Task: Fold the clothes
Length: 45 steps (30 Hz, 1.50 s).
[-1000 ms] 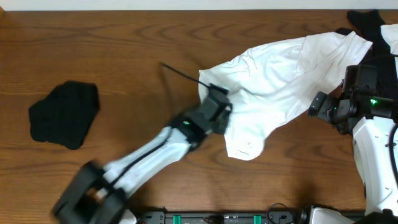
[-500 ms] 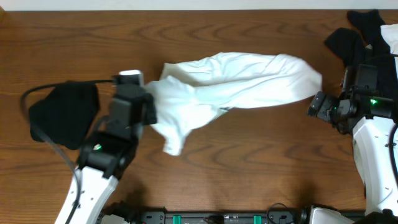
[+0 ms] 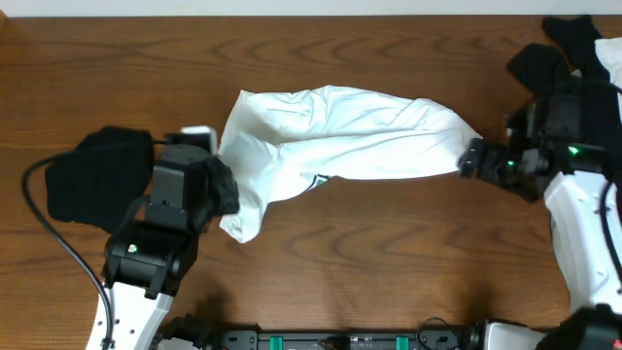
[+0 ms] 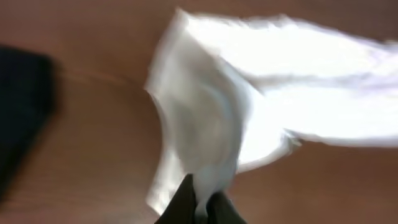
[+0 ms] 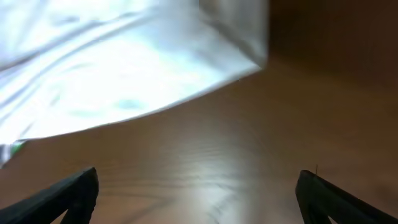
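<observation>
One black garment (image 3: 97,185) bunched at left, left gripper (image 3: 220,187) pinched tight on the T-shirt (image 3: 340,146), white, wrinkled, stretched as a band across the table (image 3: 389,262), right gripper (image 3: 472,158) gaping, empty, beside its right end

The shirt (image 3: 340,136) has been dragged leftward from the right part of the table (image 3: 389,253) and drawn out into a long band across the middle by the left gripper (image 3: 224,185), which has been swung from the centre to beside the black cloth (image 3: 87,180). The right gripper (image 3: 470,157) appears to have been edged slightly left, and a black garment (image 3: 536,66) at the far right has been uncovered.
</observation>
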Each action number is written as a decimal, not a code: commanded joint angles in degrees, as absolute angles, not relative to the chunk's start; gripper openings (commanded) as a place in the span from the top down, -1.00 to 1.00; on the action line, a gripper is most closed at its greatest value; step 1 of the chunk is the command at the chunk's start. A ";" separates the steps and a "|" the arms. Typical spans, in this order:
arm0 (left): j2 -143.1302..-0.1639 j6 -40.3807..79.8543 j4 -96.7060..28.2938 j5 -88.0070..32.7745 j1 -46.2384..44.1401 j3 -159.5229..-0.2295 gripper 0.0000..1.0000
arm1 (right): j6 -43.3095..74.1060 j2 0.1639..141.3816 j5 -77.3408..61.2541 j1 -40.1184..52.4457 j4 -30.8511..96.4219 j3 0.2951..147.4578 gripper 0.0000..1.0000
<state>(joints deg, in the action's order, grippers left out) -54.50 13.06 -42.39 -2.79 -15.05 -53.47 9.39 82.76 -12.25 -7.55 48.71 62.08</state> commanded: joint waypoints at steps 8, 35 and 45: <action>-54.22 4.21 -70.48 -32.97 -14.81 -53.87 0.88 | 6.22 90.35 -17.98 -0.34 29.47 61.80 -0.98; -54.22 -0.19 -77.93 -32.99 -14.85 -53.87 0.88 | 20.14 110.04 -8.27 4.27 19.79 61.78 -0.67; -54.22 -0.16 -75.20 -32.99 -14.85 -53.87 0.88 | 19.11 107.15 -7.94 3.97 27.22 62.28 -0.63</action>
<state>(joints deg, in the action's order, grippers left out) -54.48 1.02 -75.88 -32.62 -15.05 -53.41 19.31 107.90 -9.74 4.05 23.77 62.96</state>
